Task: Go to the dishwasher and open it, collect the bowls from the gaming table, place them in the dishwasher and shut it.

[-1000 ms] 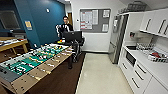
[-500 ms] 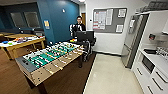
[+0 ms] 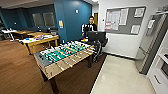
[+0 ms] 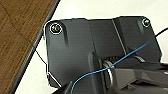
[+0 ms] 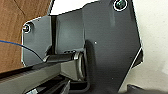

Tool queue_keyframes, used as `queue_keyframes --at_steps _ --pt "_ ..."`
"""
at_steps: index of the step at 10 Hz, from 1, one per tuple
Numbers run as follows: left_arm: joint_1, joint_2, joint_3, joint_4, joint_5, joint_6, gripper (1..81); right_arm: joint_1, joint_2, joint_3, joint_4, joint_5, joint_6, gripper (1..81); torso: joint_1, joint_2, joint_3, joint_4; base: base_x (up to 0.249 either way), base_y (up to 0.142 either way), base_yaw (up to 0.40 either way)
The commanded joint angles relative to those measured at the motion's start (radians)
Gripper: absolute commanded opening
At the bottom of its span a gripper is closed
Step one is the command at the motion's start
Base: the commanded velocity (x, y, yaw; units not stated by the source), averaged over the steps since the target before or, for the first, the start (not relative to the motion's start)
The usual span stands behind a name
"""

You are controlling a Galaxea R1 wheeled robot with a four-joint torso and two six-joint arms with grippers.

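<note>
I face the foosball table (image 3: pixel 65 56); the gaming table (image 3: pixel 41 41) stands beyond it, colored items on top. Whether my hands are clenched or released, I cannot tell.

1. Head view looks forward and down from high, close before the foosball table (image 3: pixel 65 58)
2. Both wrist views face straight down, near the floor, sharing the wood floor (image 4: pixel 17 40) and pale floor (image 5: pixel 155 37) seam
</note>
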Motion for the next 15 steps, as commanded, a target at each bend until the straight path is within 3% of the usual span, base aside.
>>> queue_keyframes --at_steps 1,15 --pt "-0.035 -0.003 -0.003 0.013 0.054 0.005 81.1 0.042 0.007 0.004 -0.013 -0.068 -0.003 81.1 0.0 0.0 0.0 0.0 0.0 0.0 0.355" --pt "-0.034 -0.003 -0.003 0.011 0.057 0.005 81.1 0.045 0.013 0.004 -0.015 -0.069 -0.003 81.1 -0.001 0.0 0.0 0.0 0.0 0.0 0.355"
